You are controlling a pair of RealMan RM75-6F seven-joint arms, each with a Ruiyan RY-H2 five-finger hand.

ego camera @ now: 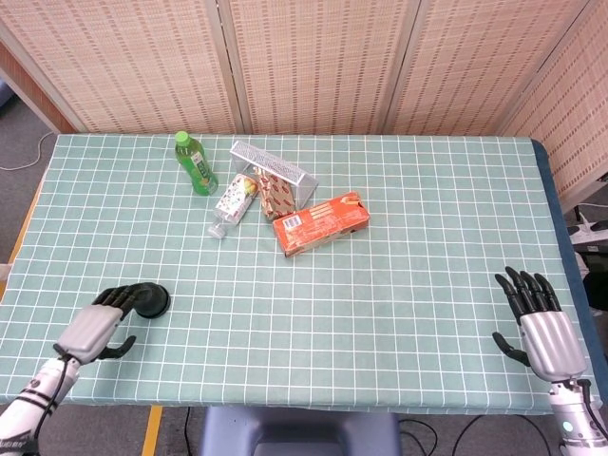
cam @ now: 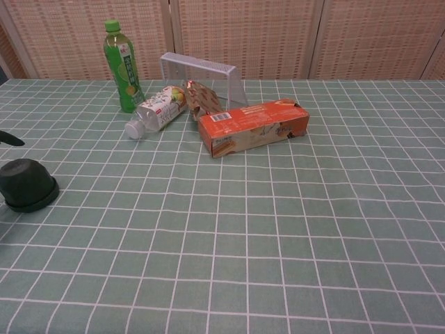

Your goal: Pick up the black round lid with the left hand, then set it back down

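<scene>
The black round lid (ego camera: pixel 153 300) sits on the green checked tablecloth near the front left; the chest view shows the lid (cam: pixel 28 184) resting flat at the left edge. My left hand (ego camera: pixel 99 324) lies just left of it, holding nothing. Its dark fingers (ego camera: pixel 123 296) are spread and reach up to the lid's left side, and I cannot tell whether they touch it. One fingertip (cam: pixel 10 139) pokes in at the left edge of the chest view, above the lid. My right hand (ego camera: pixel 539 323) rests open at the front right, far from the lid.
At the back of the table stand a green bottle (ego camera: pixel 196 163) and a tipped wire basket (ego camera: pixel 273 169). In front of the basket lie a clear bottle (ego camera: pixel 233 202), a snack packet (ego camera: pixel 276 197) and an orange box (ego camera: pixel 321 222).
</scene>
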